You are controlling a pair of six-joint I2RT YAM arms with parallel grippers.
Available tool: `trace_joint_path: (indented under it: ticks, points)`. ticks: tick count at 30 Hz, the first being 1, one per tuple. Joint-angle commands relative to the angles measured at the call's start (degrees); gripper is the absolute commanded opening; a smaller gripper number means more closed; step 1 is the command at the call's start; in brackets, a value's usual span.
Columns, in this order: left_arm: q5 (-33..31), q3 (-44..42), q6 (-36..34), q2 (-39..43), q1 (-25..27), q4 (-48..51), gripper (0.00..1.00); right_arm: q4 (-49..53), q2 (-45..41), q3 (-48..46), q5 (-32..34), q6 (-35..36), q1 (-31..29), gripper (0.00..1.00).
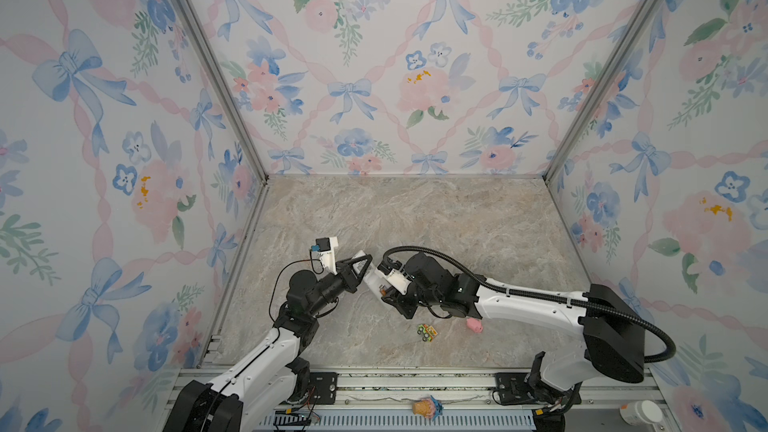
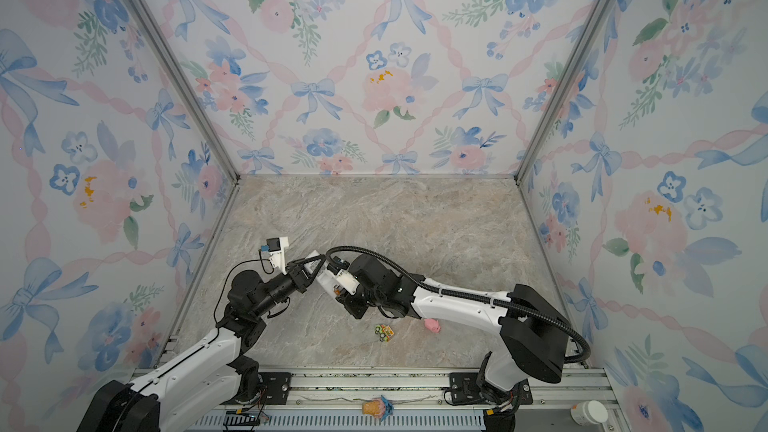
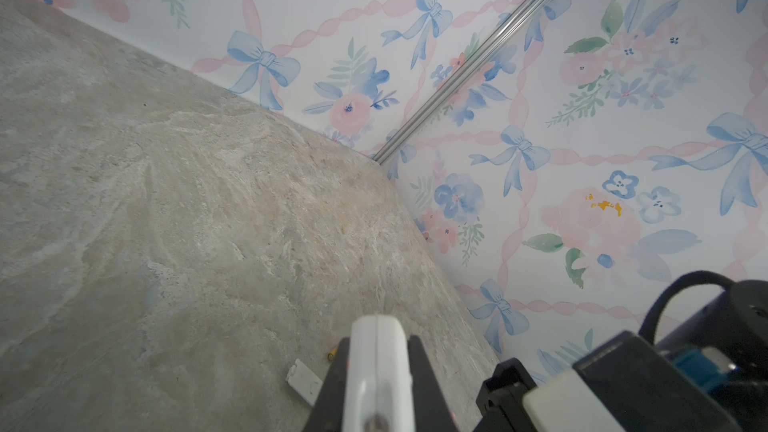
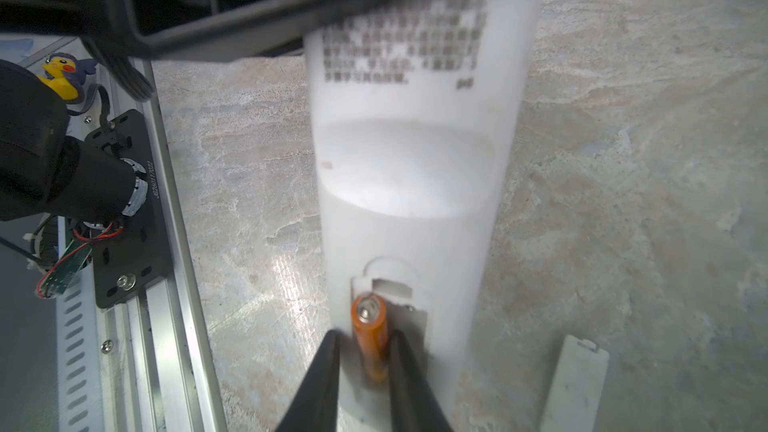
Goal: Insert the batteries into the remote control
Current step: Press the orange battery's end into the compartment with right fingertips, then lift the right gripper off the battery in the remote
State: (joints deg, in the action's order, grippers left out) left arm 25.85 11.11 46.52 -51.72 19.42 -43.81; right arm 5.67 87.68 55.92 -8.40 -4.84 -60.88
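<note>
My left gripper point(image 3: 379, 344) is shut on the white remote control point(image 3: 376, 376) and holds it above the table. It shows in both top views, left gripper point(image 1: 366, 263), remote control point(image 1: 372, 280). In the right wrist view the remote control point(image 4: 407, 168) faces me back side up with its compartment uncovered. One orange battery point(image 4: 370, 322) lies in the compartment. My right gripper point(image 4: 365, 338) straddles that battery, open, with a gap on one side. A second orange battery point(image 3: 331, 355) peeks out on the table beside the left gripper.
The white battery cover point(image 4: 573, 384) lies loose on the marble table, off to one side of the remote. A green-orange toy car point(image 1: 427, 332) and a pink pig point(image 1: 473, 324) sit nearer the front. A metal rail point(image 1: 415, 382) runs along the front edge. Patterned walls close in three sides.
</note>
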Motion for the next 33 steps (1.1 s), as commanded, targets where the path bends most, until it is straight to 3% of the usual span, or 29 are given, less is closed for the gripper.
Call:
trace_joint_path:
  ticks: [1, 12, 24, 30, 33]
  points:
    - [0.8, 0.1, 0.6, 0.9, -0.5, -3.7, 0.0, 2.6, -2.1, 1.6, -0.7, 1.2, -1.3, 0.26]
    - [2.1, 0.1, 0.1, 1.0, -0.4, -3.7, 0.0, 5.7, -4.5, 2.4, 1.2, 3.0, -1.9, 0.34]
    - [3.2, 0.3, 0.1, 1.6, -0.5, -3.9, 0.0, 7.4, -6.1, 3.0, 2.1, 4.1, -2.0, 0.35]
    - [4.2, 0.6, 0.3, 1.4, -0.5, -3.9, 0.0, 13.6, -10.9, 4.3, 4.4, 10.3, -2.7, 0.35]
    - [5.1, 1.0, 0.6, 1.3, -0.4, -3.8, 0.0, 16.5, -14.3, 4.5, 5.3, 14.4, -2.8, 0.41]
